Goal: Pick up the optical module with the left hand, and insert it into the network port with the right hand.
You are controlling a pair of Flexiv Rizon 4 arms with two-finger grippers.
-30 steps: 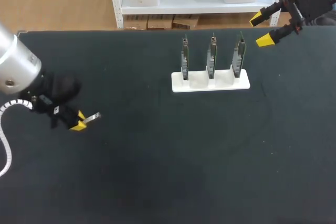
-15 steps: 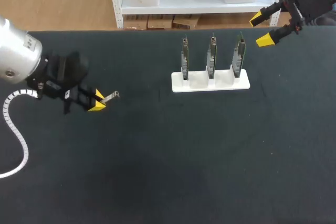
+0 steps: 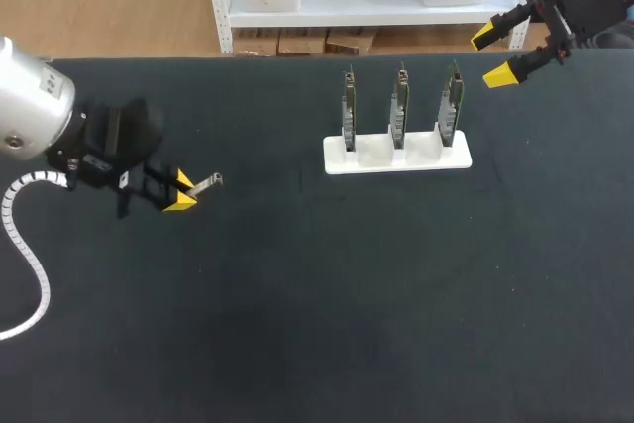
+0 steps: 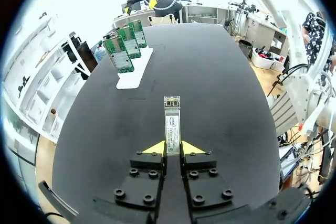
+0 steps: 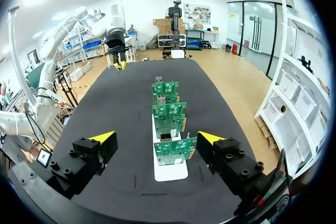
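Observation:
The optical module (image 3: 205, 183), a slim silver bar, sticks out of my left gripper (image 3: 181, 192), which is shut on its rear end above the table's left part. In the left wrist view the module (image 4: 172, 124) points from the left gripper (image 4: 172, 148) toward the white stand (image 4: 134, 74) far ahead. That stand (image 3: 397, 153) holds three upright green network boards (image 3: 400, 106) at the far middle of the table. My right gripper (image 3: 492, 54) hangs open at the far right, beyond the stand. In the right wrist view the right gripper (image 5: 156, 138) is open above the row of boards (image 5: 169, 115).
A dark table top (image 3: 347, 294) spreads wide in front of the stand, with nothing else lying on it. The table's far edge (image 3: 258, 58) runs just behind the boards.
My left arm carried the module away from the near left, farther back and to the right, then stayed about there. The right arm has not moved.

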